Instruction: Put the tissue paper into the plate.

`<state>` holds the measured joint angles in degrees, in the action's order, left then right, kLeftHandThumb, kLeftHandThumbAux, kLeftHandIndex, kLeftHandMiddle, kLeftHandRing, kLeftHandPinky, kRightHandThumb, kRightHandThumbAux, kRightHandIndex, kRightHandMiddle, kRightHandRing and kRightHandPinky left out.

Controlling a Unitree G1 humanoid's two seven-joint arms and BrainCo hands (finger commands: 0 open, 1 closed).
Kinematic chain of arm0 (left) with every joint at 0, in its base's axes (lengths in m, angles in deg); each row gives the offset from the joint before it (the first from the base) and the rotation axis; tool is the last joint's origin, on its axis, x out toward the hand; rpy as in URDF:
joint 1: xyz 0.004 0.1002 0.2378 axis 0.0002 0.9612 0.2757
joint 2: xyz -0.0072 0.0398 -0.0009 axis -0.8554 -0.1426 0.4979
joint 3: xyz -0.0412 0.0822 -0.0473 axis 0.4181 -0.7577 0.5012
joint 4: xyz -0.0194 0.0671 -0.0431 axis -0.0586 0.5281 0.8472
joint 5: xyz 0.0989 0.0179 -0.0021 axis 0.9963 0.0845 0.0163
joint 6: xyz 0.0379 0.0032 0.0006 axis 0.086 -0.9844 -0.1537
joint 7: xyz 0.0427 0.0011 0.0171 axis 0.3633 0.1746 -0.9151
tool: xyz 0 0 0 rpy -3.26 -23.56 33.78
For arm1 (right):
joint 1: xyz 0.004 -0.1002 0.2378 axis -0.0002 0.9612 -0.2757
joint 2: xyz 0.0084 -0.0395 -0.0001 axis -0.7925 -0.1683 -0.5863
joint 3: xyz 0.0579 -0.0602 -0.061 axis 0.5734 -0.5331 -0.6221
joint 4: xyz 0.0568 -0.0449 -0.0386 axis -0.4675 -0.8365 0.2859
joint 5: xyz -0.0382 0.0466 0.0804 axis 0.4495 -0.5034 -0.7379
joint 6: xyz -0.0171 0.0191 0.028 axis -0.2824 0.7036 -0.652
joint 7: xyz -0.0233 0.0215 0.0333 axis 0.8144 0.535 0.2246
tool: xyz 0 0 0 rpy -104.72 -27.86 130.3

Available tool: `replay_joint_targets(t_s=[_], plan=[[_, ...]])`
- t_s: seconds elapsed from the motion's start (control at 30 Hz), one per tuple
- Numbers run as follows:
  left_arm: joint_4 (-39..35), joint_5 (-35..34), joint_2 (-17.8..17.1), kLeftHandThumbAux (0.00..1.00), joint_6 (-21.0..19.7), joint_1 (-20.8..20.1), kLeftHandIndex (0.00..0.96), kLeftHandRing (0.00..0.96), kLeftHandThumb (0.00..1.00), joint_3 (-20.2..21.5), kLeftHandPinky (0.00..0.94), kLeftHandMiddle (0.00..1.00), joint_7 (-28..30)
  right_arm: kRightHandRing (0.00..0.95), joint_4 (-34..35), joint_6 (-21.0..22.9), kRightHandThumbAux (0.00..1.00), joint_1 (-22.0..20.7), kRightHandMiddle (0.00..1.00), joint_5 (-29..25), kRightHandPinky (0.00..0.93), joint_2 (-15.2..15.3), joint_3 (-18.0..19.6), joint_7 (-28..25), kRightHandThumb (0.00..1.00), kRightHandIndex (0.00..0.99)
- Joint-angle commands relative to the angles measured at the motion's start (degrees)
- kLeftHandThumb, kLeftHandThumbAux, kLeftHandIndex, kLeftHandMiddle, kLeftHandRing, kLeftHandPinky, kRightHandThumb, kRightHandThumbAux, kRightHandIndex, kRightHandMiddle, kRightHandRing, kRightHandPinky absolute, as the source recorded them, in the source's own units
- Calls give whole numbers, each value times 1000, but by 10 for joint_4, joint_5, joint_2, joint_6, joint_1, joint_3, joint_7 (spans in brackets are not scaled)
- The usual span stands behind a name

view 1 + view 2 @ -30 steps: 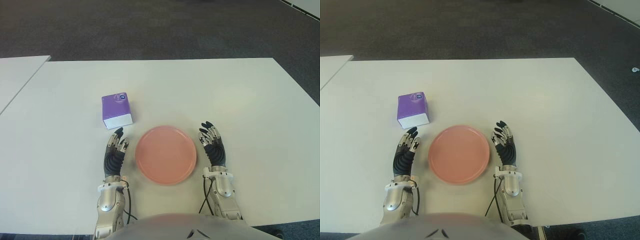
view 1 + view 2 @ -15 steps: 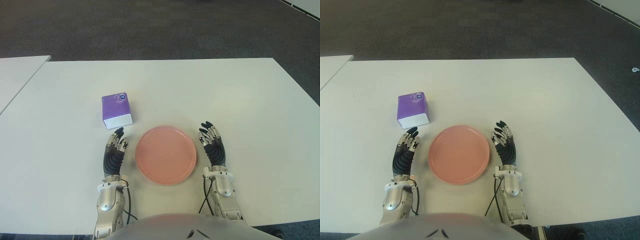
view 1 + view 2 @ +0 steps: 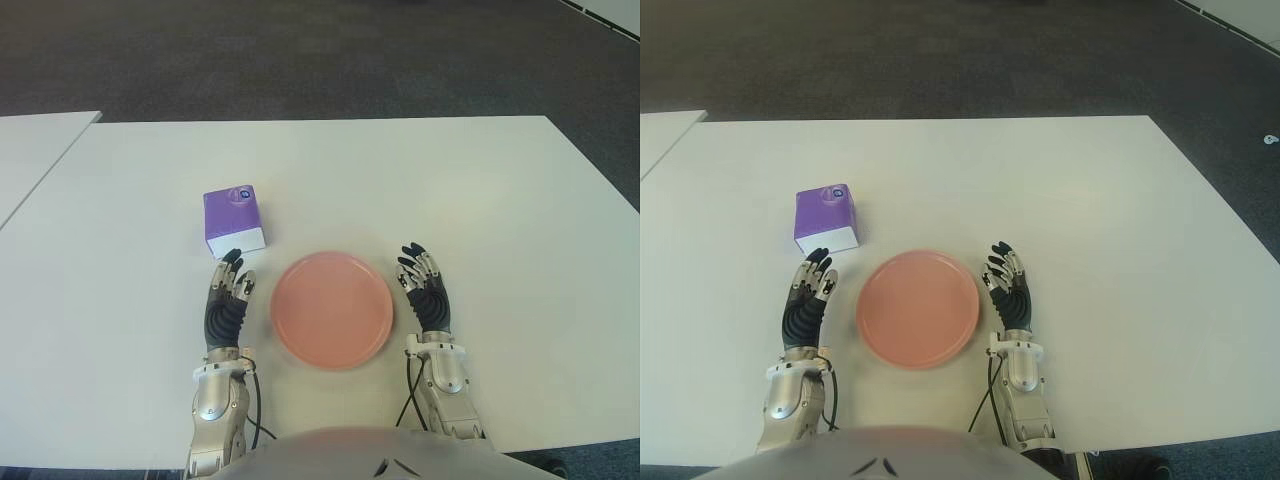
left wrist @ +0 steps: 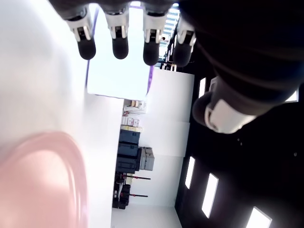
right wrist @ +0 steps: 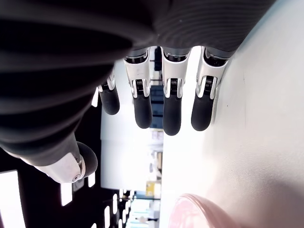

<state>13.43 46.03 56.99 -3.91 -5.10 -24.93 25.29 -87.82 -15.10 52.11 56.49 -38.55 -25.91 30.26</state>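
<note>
Fingers (image 4: 119,45) spread; one tissue box (image 3: 235,221), one plate (image 3: 331,309).

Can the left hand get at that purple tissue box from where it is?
Probably yes: the left hand is open just short of the tissue box, with only bare table between them.

Head stereo pair looks down (sharing the table (image 3: 400,180)); wrist cameras close-up.

Your plate (image 3: 331,310) sits on table (image 3: 480,190), between left hand (image 3: 227,296) and right hand (image 3: 424,290). Tissue box (image 3: 234,222) lies just beyond left hand, behind-left of plate.
</note>
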Motion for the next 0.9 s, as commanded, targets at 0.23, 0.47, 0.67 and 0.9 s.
replay_joint_targets(t_s=[0.23,0.47,0.67,0.9], plan=[[-99,308,-38,551,-30,-5,79,66,286,-6,74,80,-112,231,-26,29,595,8,215,-2,261,-12,2,1,389,135],[-118,459,-63,494,-82,-25,69,76,246,2,100,83,-155,230,-31,32,578,5,216,-10,255,-13,5,-4,397,134],[-111,592,-88,458,-131,-62,69,74,232,-9,84,85,-205,226,-44,27,580,-2,215,-10,245,-13,7,-3,395,134],[-59,685,-115,427,-207,-145,87,81,232,-22,103,96,-215,223,-62,20,581,-15,214,-11,247,-14,12,-2,392,135]])
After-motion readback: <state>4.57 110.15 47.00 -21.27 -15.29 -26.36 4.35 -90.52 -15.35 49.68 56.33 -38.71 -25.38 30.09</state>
